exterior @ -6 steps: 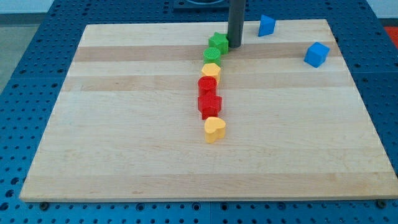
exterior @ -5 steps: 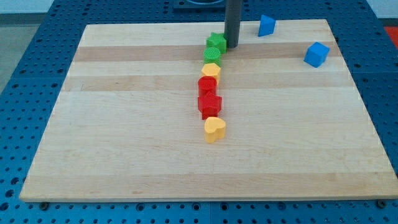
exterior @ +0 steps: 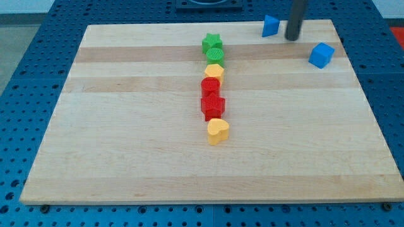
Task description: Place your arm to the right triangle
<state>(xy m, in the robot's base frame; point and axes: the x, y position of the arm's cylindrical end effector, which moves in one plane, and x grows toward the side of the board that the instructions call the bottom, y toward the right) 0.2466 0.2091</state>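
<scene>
A blue triangle block (exterior: 271, 26) lies near the top edge of the wooden board (exterior: 126, 126), right of centre. My tip (exterior: 291, 38) touches down just to the right of it, a small gap apart. A blue cube (exterior: 321, 55) lies further right and lower, to the right of my tip.
A column of blocks runs down the middle: a green star (exterior: 212, 43), a green block (exterior: 216, 55), a yellow hexagon (exterior: 214, 71), a red block (exterior: 210, 86), a red star-like block (exterior: 213, 105) and a yellow heart (exterior: 218, 131).
My tip has moved right from beside the green star to the right of the blue triangle. The green star has shifted a little to the left.
</scene>
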